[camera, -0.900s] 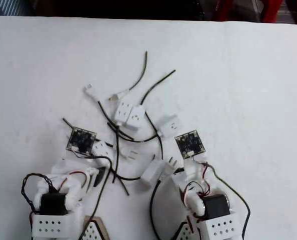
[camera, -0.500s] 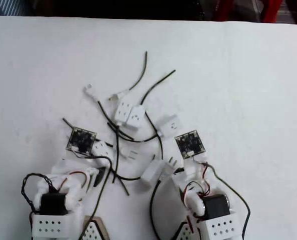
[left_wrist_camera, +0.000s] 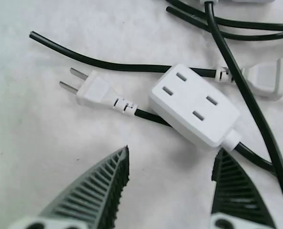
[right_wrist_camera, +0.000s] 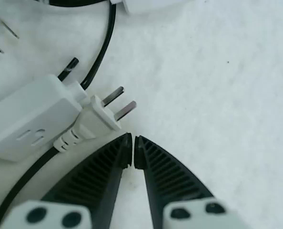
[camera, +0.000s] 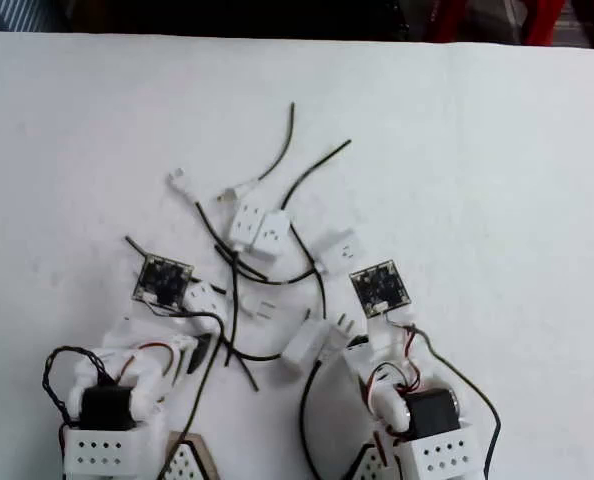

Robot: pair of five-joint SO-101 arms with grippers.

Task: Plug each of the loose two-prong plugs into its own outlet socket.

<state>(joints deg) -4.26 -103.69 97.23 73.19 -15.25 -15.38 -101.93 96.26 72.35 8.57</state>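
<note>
White moulded plastic and black sheathed cord (right_wrist_camera: 111, 28) made up the whole tangle, which lay on the desk (camera: 497, 150) toward the middle of its near edge, between the two arms.

Left tool (left_wrist_camera: 174, 157): released, jaws wide apart and grasping nothing, poised near a two-prong plug (left_wrist_camera: 96, 90) and a double socket block (left_wrist_camera: 194, 105) that lay just beside each other.

Right tool (right_wrist_camera: 132, 142): clenched on nothing, its tips meeting just beside a second plug (right_wrist_camera: 99, 118). The prongs of that plug pointed away from a neighbouring block (right_wrist_camera: 27, 126). Plug and block appeared to touch, though the angle left this uncertain.

Handling, as judged. The plugs were probably light and rigid, with a smooth shell that a narrow tip could slip on. The attached cords looked springy enough to drag or twist a lifted plug. The blocks seemed light enough to slide away under an insertion push, so one tool would likely have had to brace a block while the other drove the prongs home.

Hold, as judged. The best purchase was across the flat sides of the plug body, behind the prongs and ahead of the ribbed collar. Neither the prongs nor the cord offered a sound grip.
</note>
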